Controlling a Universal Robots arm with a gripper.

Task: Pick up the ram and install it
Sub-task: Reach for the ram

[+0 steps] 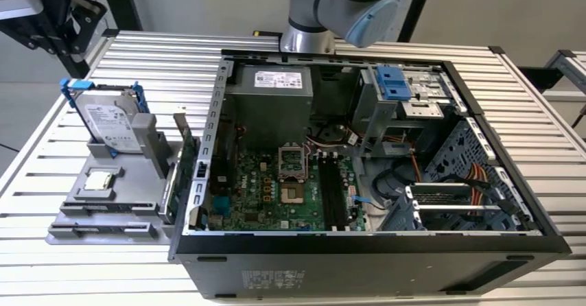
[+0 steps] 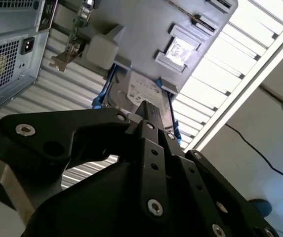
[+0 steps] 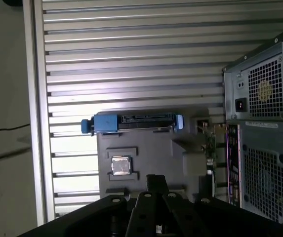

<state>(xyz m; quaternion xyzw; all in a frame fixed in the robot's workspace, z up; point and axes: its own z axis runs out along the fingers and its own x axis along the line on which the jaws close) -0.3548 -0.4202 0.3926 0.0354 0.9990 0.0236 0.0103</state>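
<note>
Hovering over the grey holder point(image 3: 151, 140) at the edge of the surface point(image 3: 131, 59), jaws together and empty, the gripper point(image 2: 148, 111) has yet to lift the ram point(image 1: 170, 195), seemingly the thin stick beside the green card point(image 1: 189, 165); that calls for parted jaws aligned across it.

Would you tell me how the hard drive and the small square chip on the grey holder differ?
The hard drive stands upright; the chip lies flat. The hard drive is larger and oblong, with a blue frame; the chip is small and square, without one. Both are silvery and sit on the grey holder.
</note>
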